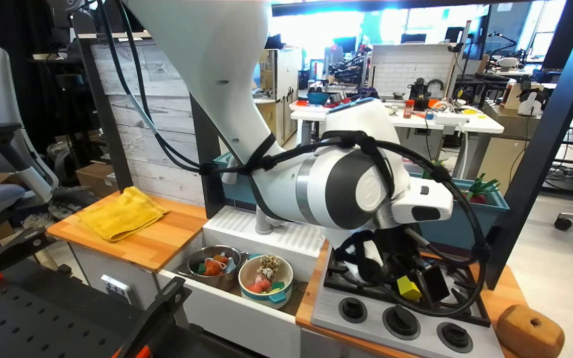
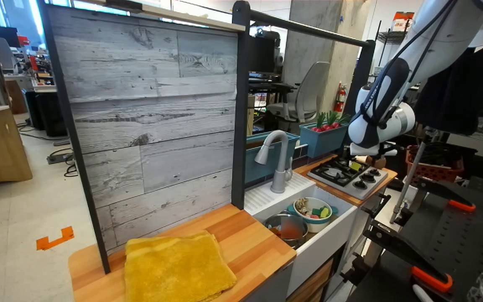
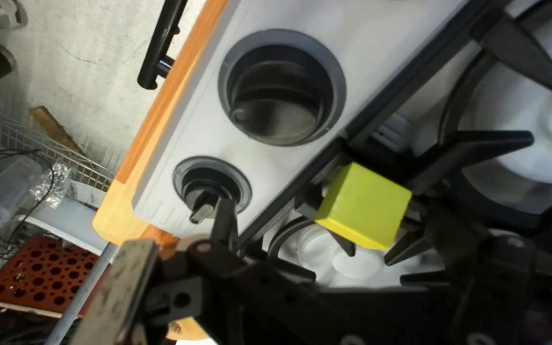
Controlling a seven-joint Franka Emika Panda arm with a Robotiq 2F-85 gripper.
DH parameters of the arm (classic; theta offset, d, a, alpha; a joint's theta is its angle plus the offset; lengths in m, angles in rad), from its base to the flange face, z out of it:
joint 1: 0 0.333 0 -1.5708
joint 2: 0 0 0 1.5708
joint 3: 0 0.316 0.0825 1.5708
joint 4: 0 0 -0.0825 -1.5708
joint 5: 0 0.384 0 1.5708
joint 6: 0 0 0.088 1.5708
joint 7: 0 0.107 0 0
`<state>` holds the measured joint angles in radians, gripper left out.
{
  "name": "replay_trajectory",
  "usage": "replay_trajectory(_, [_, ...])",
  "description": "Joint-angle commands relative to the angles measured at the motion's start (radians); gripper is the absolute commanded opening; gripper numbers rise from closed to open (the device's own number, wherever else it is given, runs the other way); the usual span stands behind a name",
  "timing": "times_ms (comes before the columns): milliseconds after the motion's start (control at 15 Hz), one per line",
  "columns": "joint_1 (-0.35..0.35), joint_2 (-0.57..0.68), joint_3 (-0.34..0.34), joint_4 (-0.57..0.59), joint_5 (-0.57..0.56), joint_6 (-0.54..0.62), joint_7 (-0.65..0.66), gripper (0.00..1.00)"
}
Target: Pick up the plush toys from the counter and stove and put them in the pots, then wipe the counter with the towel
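A yellow block (image 3: 364, 206) sits on the grate of the stove (image 1: 326, 298); it also shows in both exterior views (image 1: 409, 288) (image 2: 355, 166). My gripper (image 3: 328, 215) is open over the stove, with its fingers apart on either side of the block. In an exterior view the gripper (image 1: 408, 278) is partly hidden by the arm's cables. A steel pot (image 1: 219, 282) holds orange and other plush toys. A white pot with a teal base (image 1: 261, 298) holds spotted, pink and green toys. Both pots stand in the sink (image 1: 237, 311). The yellow towel (image 1: 125, 214) lies folded on the wooden counter (image 2: 262, 251).
A brown rounded block (image 1: 530, 330) sits on the counter end beside the stove. Stove knobs (image 3: 283, 96) line the front. A grey faucet (image 2: 281, 167) rises behind the sink. Teal planters (image 2: 323, 140) hang behind the stove and sink. A dark post (image 1: 540, 144) stands near the stove.
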<state>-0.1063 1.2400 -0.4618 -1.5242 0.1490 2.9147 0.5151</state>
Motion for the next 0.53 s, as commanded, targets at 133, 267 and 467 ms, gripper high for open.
replay_trajectory(133, [-0.031, 0.080, 0.023, 0.123, 0.037, -0.013, 0.013, 0.68])
replay_trajectory(267, [-0.034, 0.086, 0.029, 0.139, 0.041, -0.015, 0.014, 0.54])
replay_trajectory(467, [-0.037, 0.080, 0.042, 0.145, 0.043, -0.019, 0.011, 0.34])
